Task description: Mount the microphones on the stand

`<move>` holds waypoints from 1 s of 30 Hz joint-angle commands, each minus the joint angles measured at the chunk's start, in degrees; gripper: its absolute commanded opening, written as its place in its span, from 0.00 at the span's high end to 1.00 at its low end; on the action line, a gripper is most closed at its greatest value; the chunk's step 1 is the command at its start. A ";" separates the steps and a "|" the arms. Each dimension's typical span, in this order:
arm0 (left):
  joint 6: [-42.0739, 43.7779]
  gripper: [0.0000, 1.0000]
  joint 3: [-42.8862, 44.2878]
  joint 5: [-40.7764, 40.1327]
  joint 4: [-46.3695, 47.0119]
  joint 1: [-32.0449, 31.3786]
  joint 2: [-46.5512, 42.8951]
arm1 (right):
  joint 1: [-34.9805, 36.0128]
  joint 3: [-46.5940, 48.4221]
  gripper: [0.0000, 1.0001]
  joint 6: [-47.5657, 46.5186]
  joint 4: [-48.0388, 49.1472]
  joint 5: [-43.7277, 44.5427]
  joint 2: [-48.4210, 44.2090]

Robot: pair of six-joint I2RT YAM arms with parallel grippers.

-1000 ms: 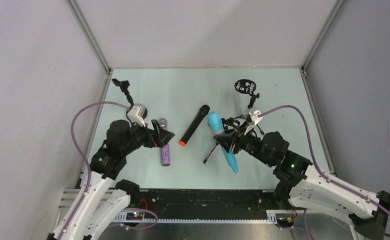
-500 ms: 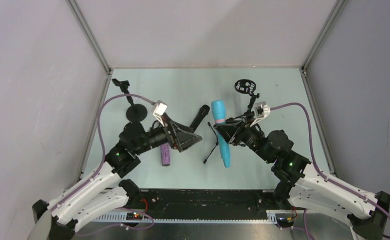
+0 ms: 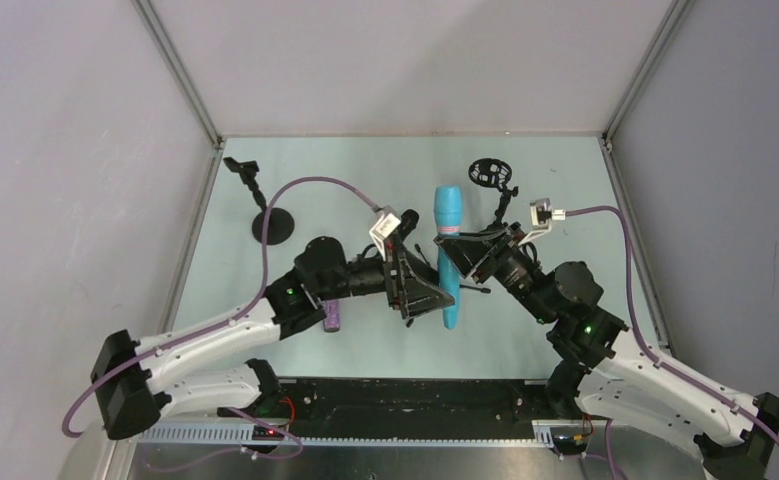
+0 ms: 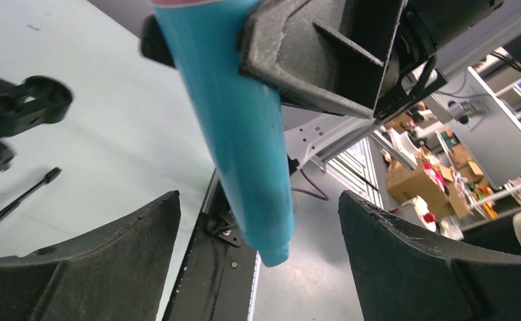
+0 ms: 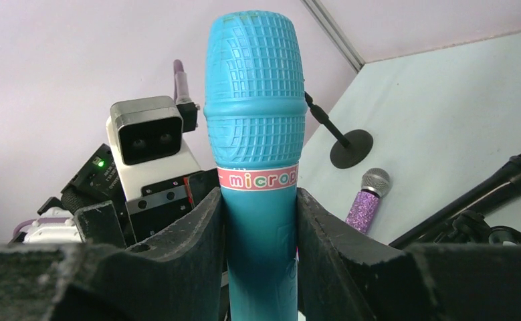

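not far along imo, no mic is on a stand yet. the right gripper [image 5: 260,224] is clamped on the blue mic [image 3: 447,215], holding it up over the middle of the table [image 3: 575,190]. the left gripper [image 4: 257,207] is wide open, jaws either side of the mic's bottom end, not touching. the purple mic [image 3: 332,316] lies near left. the far-left stand [image 3: 270,226] and far-right stand [image 3: 491,173] look bare.

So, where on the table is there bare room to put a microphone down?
Bare: the back strip of the table between the round-base stand and the ring-topped stand, and the far right corner beside that ring. Crowded: the middle, where the left end effector and right end effector meet at the turquoise microphone.
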 commanded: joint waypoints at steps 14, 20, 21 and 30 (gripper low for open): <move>5.65 0.33 10.58 16.94 8.08 -1.18 10.96 | -3.02 2.51 1.00 -0.40 1.44 -10.40 -3.04; 5.46 0.77 11.29 17.70 8.89 -1.16 12.13 | -3.11 2.45 1.00 -0.63 0.59 -10.15 -3.62; 5.53 0.82 11.03 17.39 8.91 -1.21 11.95 | -3.11 2.45 1.00 -0.60 0.19 -9.83 -3.77; 5.87 1.00 4.41 9.49 8.93 -0.48 5.95 | -3.47 2.11 1.00 -1.33 -2.04 -8.91 -5.40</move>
